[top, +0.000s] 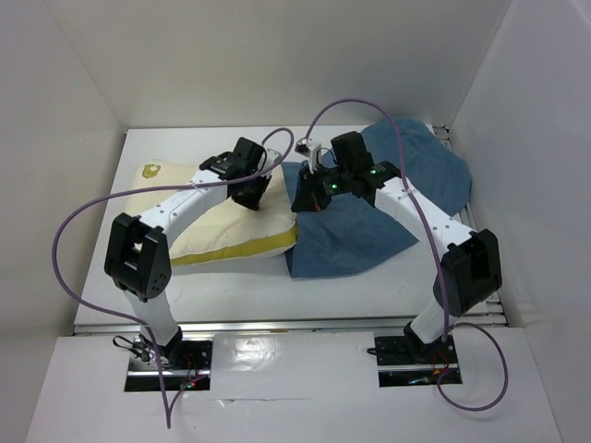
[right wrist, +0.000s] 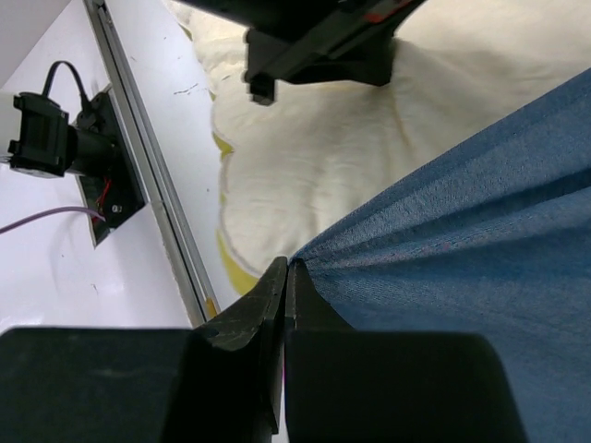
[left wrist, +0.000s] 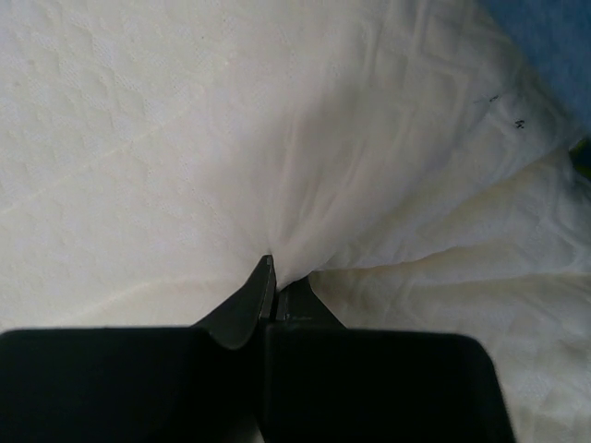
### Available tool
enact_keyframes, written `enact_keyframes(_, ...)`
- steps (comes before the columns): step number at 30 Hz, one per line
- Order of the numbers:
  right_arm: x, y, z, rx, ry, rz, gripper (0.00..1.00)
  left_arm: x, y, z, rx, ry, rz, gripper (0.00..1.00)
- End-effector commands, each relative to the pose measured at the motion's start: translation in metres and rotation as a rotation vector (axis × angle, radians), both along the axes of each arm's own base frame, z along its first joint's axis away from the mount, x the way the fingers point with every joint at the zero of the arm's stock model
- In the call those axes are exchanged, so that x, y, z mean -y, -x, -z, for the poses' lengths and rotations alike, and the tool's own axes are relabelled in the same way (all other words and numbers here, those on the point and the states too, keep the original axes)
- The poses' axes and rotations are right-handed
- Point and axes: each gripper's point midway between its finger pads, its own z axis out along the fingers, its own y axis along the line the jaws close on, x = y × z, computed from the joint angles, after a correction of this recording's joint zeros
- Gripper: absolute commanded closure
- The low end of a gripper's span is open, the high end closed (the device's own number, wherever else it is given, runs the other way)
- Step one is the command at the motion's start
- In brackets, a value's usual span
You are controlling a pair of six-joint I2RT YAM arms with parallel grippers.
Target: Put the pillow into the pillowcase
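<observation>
While the puffy cream-white rectangular pillow (top: 217,231) lies at the left of your white worktop (top: 277,291), your left claw (left wrist: 274,273) pinches its cloth. Just to the right, your right claw (right wrist: 288,268) is clamped on the wrinkled dusty-blue cloth pillowcase (top: 369,231), which spreads toward the far right corner.

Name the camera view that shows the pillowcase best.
Top external: the pillowcase shows nearly whole, wrinkled blue cloth right of the pillow, only partly hidden by the right arm. The right wrist view shows just a stretch pinched in the shut right tool. The left wrist view catches only a blue corner.
</observation>
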Motion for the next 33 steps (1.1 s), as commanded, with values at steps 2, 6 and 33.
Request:
enact_keyframes(2,-0.018,0.007,-0.028,0.045,-0.069,-0.063,1.0,0.004,-0.059,-0.032,0.199,0.035,-0.144,1.0)
enact_keyframes(6,-0.018,0.005,-0.024,0.032,-0.061,-0.05,1.0,0.005,-0.069,-0.019,0.195,0.024,-0.173,1.0)
enact_keyframes(33,-0.056,-0.011,-0.029,-0.023,-0.101,-0.081,1.0,-0.017,-0.112,0.006,0.117,0.121,-0.329,1.0)
